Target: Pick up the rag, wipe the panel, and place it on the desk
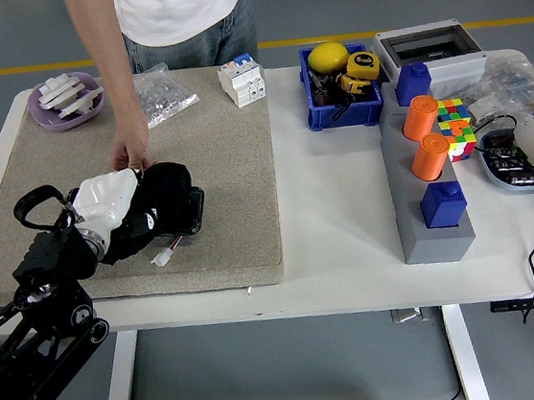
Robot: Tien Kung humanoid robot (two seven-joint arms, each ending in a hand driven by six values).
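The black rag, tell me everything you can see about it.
The black rag is soft, dark cloth, bunched up rather than flat, held in the robot's left hand over the grey felt-like mat near its front left. The robot's left hand, white-shelled, lies over its left side, seemingly pressing it onto a dark panel beneath. A person's hand rests at its far edge.

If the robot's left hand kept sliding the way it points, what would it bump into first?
The left hand points right, across the mat, pressing the black rag on the panel. Past those, the mat looks bare, then white table. The grey block holding cylinders is probably first, though depth is unclear.
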